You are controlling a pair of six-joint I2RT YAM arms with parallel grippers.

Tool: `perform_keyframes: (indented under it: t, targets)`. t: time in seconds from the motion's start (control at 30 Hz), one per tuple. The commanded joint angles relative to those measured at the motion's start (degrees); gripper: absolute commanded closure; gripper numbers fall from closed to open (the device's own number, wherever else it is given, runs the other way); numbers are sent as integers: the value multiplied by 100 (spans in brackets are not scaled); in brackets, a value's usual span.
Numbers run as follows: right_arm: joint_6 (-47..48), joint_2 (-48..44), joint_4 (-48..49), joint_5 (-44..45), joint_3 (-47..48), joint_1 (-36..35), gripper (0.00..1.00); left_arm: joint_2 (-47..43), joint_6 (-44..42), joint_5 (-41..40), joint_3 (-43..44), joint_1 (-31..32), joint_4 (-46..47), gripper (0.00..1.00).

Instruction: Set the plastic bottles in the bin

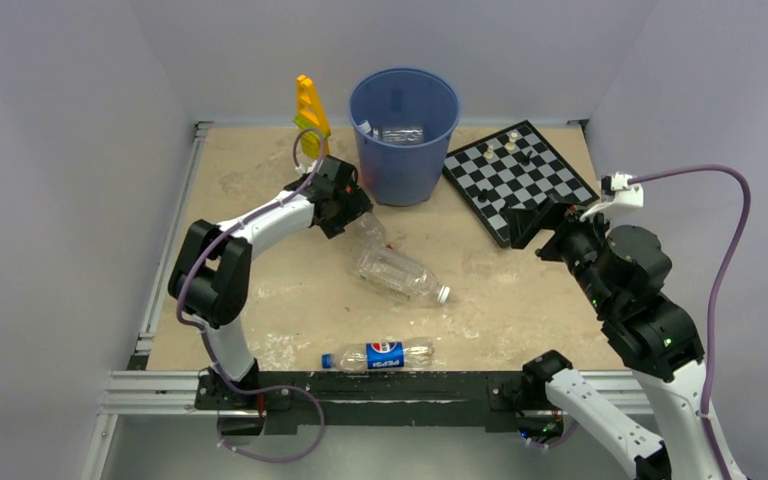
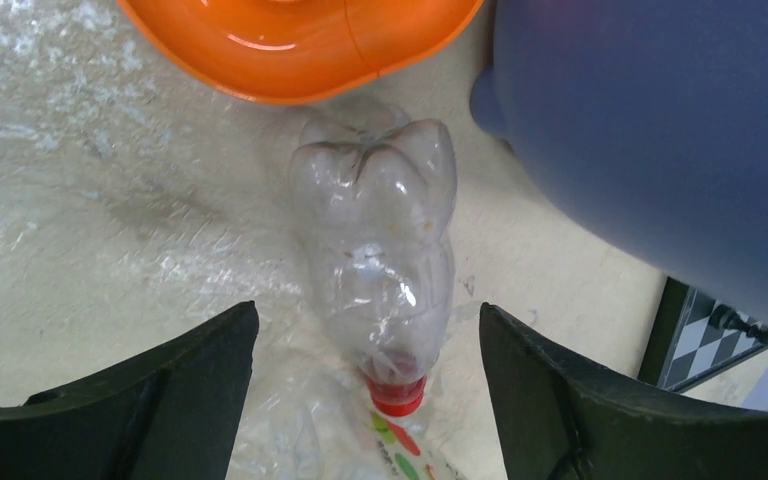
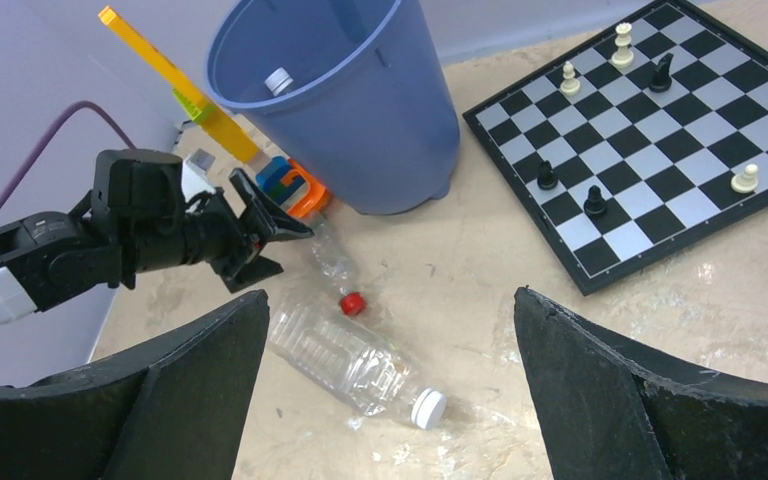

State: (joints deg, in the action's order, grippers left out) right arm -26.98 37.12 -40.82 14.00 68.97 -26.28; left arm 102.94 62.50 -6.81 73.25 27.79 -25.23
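Note:
The blue bin (image 1: 404, 135) stands at the back middle with one clear bottle (image 1: 397, 134) lying inside; the bin also shows in the right wrist view (image 3: 360, 110) and the left wrist view (image 2: 660, 130). A small clear bottle with a red cap (image 2: 380, 250) lies on the table just in front of the bin. My left gripper (image 2: 368, 320) is open, its jaws on either side of that bottle's neck end without touching it. A larger clear bottle with a white cap (image 1: 400, 273) lies next to it. A Pepsi bottle (image 1: 380, 354) lies near the front edge. My right gripper (image 3: 390, 300) is open and empty, above the table's right side.
A black-and-white chessboard (image 1: 520, 180) with a few pieces lies right of the bin. A yellow and orange toy (image 1: 310, 110) stands left of the bin, its orange base (image 2: 300, 40) just beyond the small bottle. Walls close in the table on three sides.

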Motion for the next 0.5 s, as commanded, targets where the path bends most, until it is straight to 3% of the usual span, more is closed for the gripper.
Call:
perform_keyframes:
  t: [0.0,0.3,0.37,0.47]
  targets:
    - [83,-8,-86,73,48,-29,4,251,182,-237,209,18,506,18]
    - [122,-30,-154,94,57,-30,4,681,297,75,258,40,601,29]
    - [117,-33,-152,76,53,-28,4,696,267,135,260,42,594,39]
    - [119,-65,-172,92,94,-34,4,536,171,164,238,41,500,66]
